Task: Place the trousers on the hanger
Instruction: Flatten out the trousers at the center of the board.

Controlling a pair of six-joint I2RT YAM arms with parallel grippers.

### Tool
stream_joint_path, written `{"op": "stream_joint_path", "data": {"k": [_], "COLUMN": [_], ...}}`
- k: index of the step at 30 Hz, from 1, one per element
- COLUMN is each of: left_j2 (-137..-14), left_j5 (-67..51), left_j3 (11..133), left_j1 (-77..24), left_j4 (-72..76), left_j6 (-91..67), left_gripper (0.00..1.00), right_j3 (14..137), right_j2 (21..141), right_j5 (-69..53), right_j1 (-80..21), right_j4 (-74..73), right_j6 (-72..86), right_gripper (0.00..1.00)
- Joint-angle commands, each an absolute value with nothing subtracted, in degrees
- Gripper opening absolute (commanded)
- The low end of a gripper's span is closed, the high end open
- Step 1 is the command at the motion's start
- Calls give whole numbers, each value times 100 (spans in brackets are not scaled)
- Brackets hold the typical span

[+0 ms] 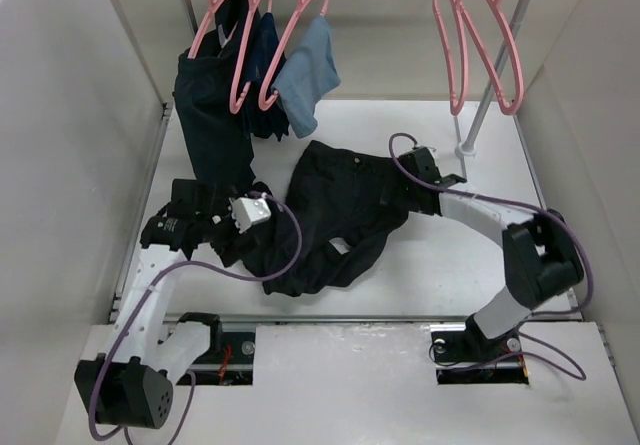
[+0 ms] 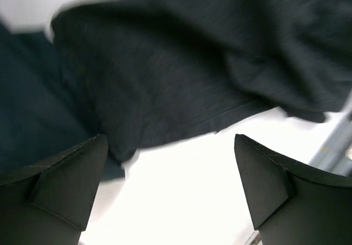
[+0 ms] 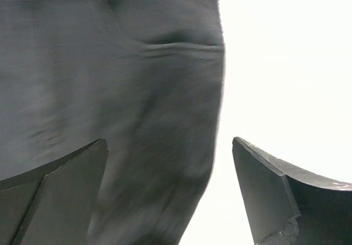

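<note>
The trousers (image 1: 335, 215) lie crumpled in the middle of the bench (image 1: 450, 265), waist toward the back and legs bunched near-left, between both arms. The right arm (image 1: 480, 210) is nearer the waist, its jaws wide with the fabric's right edge running between them. The left arm (image 1: 160, 285), jaws equally wide, faces the leg ends, and an empty hanger (image 1: 478, 55) hangs back-right.

Robot lab cell — white enclosure walls (image 1: 85, 145)
</note>
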State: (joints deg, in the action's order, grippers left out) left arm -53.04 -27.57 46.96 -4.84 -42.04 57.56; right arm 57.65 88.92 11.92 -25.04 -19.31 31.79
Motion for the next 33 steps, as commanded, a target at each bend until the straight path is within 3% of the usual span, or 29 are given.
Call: {"op": "stream_joint_path", "data": {"k": [1,4,5,6,8,14,16,17,19,20,21,22,29,30,31,32,33], "left_j2": [-5465,-5782,-6053,-6204,-6677,-7601,-7988,-8120,-8584,-8752,-8902,-9164,-9570,-9667,-9764,-9860,-9914], "left_j5": [-3646,-4033,-4121,-4218,-4298,-3150,-2963,-2805,-2585,-2332,-2164,-1971,252,498,631,467,292], "left_j3": [5167,5431,5501,5572,5774,5845,5845,5914,6046,6238,6371,6511,7953,8154,8687,8962,9165], "left_j1": [-703,-1097,-1334,-1484,-1870,-3357,-3410,-3410,-3410,-3410,-3410,-3410,-3866,-3928,-3929,-3929,-3929], "left_j4": [-4710,-4799,-4799,-4799,-4878,-3625,-3324,-3113,-2937,-2866,-2648,-2472,-187,-89,-384,-691,-1034], "left_j6": [6257,6145,5900,5810,5626,4318,4088,3930,3815,3814,3814,3623,3348,3349,3349,3349,3401], "left_gripper": [98,100,100,100,100,100,93,85,58,23,4,0,0,0,6,50,64], "right_j3": [6046,6125,6126,6126,5951,4416,4185,4114,4061,4061,4061,4061,4121,4122,4209,4262,4263], "right_j2": [9403,9860,9861,9861,9774,8045,7148,6876,6140,5917,5724,5548,5150,5246,5299,5300,5387], "right_j5": [986,703,703,703,703,1658,2046,2422,2793,2943,3162,3242,3744,3796,3858,3858,3858], "right_j1": [-2075,-1934,-1934,-1934,-1934,-2204,-2529,-2723,-3312,-3514,-3846,-3971,-4210,-4210,-4210,-4140,-4087], "right_j4": [-1917,-1784,-1784,-1784,-1967,-2310,-2845,-3100,-3967,-4234,-4463,-4787,-5405,-5405,-5405,-5405,-5405], "right_j6": [3244,3243,3243,3304,3497,4955,5673,5956,6893,7195,7451,7645,8227,8227,8227,8140,8086], "right_gripper": [98,82,68,33,0,0,0,0,0,0,0,0,0,9,24,46,82]}}
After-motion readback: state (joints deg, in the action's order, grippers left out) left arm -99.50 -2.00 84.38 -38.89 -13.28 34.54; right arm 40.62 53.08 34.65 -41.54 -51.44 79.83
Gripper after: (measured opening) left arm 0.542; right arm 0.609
